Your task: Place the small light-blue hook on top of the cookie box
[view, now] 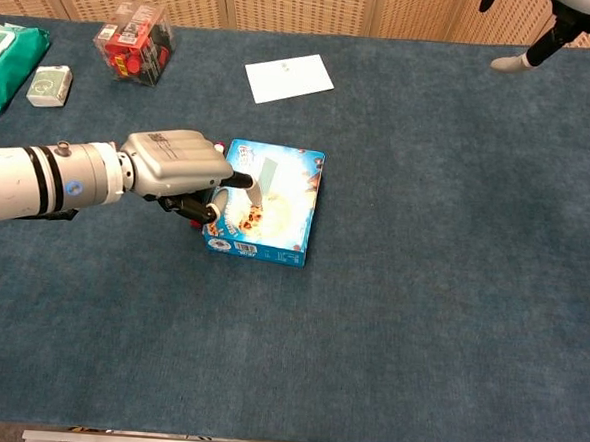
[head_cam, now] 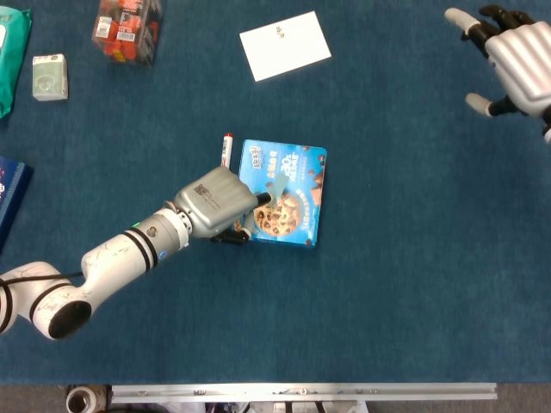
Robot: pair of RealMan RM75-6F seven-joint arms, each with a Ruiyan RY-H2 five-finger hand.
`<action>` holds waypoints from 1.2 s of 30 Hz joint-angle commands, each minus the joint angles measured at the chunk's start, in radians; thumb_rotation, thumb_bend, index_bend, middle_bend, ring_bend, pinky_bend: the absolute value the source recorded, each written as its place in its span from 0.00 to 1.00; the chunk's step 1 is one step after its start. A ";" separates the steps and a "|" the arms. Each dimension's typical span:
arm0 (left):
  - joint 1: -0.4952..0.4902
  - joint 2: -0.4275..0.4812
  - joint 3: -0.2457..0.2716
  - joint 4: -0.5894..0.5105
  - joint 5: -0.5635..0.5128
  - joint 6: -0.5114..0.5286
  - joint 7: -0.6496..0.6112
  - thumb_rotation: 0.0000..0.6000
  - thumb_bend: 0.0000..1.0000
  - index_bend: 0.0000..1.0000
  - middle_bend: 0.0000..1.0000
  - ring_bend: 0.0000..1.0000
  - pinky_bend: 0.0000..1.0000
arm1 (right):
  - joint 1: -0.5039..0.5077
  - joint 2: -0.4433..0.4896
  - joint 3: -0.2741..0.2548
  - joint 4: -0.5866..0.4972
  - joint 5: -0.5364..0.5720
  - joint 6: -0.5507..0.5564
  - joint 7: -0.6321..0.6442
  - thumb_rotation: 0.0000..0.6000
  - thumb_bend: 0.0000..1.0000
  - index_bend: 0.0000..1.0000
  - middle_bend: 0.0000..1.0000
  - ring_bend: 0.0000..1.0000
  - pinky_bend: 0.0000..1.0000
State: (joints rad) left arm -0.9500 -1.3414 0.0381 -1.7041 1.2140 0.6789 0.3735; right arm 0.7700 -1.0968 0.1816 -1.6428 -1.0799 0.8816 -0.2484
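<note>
Left hand (head_cam: pixel 217 203) at the left edge of the cookie box (head_cam: pixel 297 211), fingers curled, fingertips reaching onto the lid; same hand in chest view (view: pixel 176 166). Small light-blue hook (head_cam: pixel 277 186) lying on top of the box, left of centre, touching or just beside a fingertip; cannot tell whether pinched or merely touched. In chest view, hook (view: pixel 270 175) pale against the box lid (view: pixel 285 215), a finger alongside it. Box flat on blue table cloth (head_cam: pixel 405 284), near the middle.

Right hand (head_cam: pixel 516 57) raised at far upper right, well apart from the box, fingers spread, holding nothing; only fingertips (view: pixel 508 62) in chest view.

Red-capped white marker (head_cam: pixel 227 148) just beside the box's upper left corner. White card (head_cam: pixel 285 45) farther back. Clear pack with red contents (head_cam: pixel 126 30), small pale box (head_cam: pixel 50 77) and green packet (head_cam: pixel 10 52) at upper left. Dark blue item (head_cam: pixel 10 191) at left edge
</note>
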 commanded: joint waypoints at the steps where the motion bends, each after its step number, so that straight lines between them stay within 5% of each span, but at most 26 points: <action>1: -0.001 -0.002 0.001 -0.003 -0.002 -0.001 0.005 0.15 0.80 0.20 1.00 1.00 1.00 | -0.001 0.000 0.000 0.003 0.000 -0.001 0.002 1.00 0.19 0.12 0.32 0.13 0.22; 23: 0.048 0.075 0.032 -0.064 0.028 0.060 0.000 0.14 0.80 0.20 1.00 1.00 1.00 | -0.007 0.001 0.005 0.004 0.000 0.004 0.010 1.00 0.19 0.12 0.32 0.13 0.22; 33: 0.175 0.153 0.019 -0.049 0.110 0.245 -0.153 0.13 0.80 0.19 1.00 0.99 0.99 | -0.054 0.047 -0.004 -0.008 -0.012 0.043 0.036 1.00 0.19 0.12 0.32 0.13 0.22; 36: 0.236 0.181 0.012 -0.023 0.120 0.328 -0.218 0.13 0.79 0.18 0.93 0.88 0.93 | -0.084 0.064 -0.017 -0.007 -0.019 0.066 0.045 1.00 0.19 0.12 0.32 0.13 0.22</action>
State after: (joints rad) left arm -0.7635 -1.1886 0.0575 -1.7491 1.3170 0.9487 0.2069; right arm 0.6983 -1.0406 0.1716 -1.6497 -1.0944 0.9369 -0.2090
